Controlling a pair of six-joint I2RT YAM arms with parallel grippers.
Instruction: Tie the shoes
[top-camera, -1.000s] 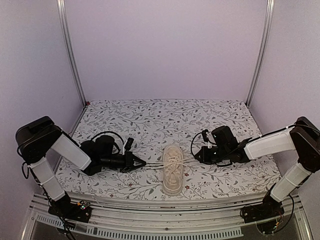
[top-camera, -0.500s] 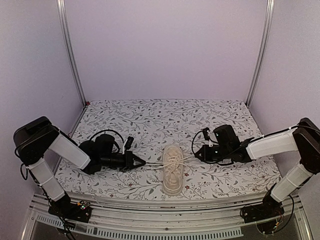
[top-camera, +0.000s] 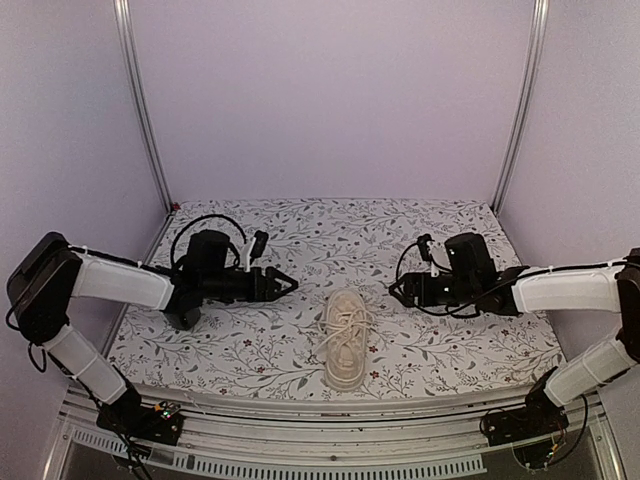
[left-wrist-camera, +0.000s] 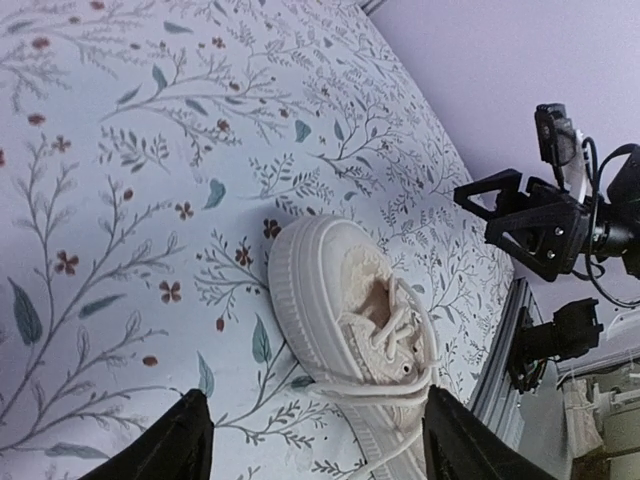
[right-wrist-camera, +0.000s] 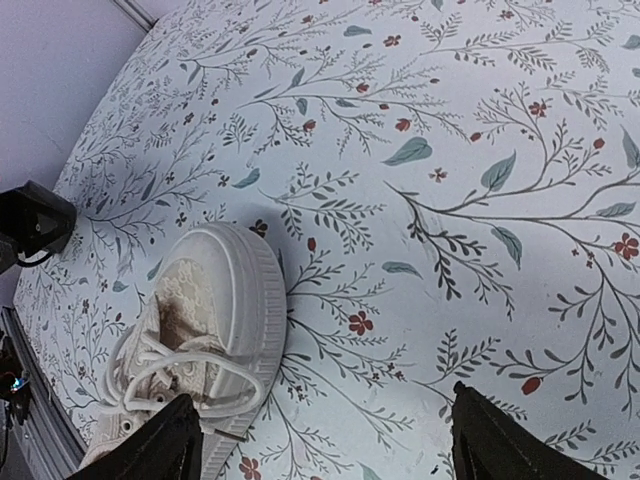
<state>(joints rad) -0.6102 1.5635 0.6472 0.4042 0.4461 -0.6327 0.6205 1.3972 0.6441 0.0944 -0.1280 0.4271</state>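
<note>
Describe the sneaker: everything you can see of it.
The sneaker is a cream low-top with a lacy-looking fabric upper, ribbed pale toe cap and light sole. It stands upright on the floral table, toe pointing toward the arm bases. Pale laces lie in loose loops over its tongue and side. Only the table touches it; the left gripper and right gripper are open, clear of it.
</note>
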